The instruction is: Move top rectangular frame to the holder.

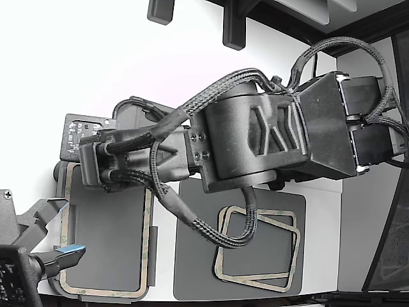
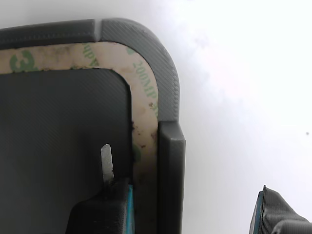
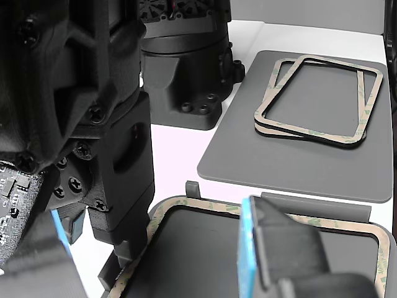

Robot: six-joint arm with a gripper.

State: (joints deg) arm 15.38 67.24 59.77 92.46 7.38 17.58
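The frame (image 1: pixel 148 236) already lies in the holder (image 2: pixel 165 68) near the tabletop (image 1: pixel 83 57) corner, inside the raised tabs. The tool (image 3: pixel 155 248) hangs over it, jaws apart, gripping nothing. Release step; next, lifting clear.

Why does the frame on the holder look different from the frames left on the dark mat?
The frame on the holder lies alone, fitted inside the holder's raised edge; the frames on the mat are stacked and skewed against each other. The holder frame sits squarely lined up; the mat frames lie loose on the flat dark mat with no edge around them. The gripper hangs open over the holder frame, not the others. All are thin tan rectangles with rounded corners.
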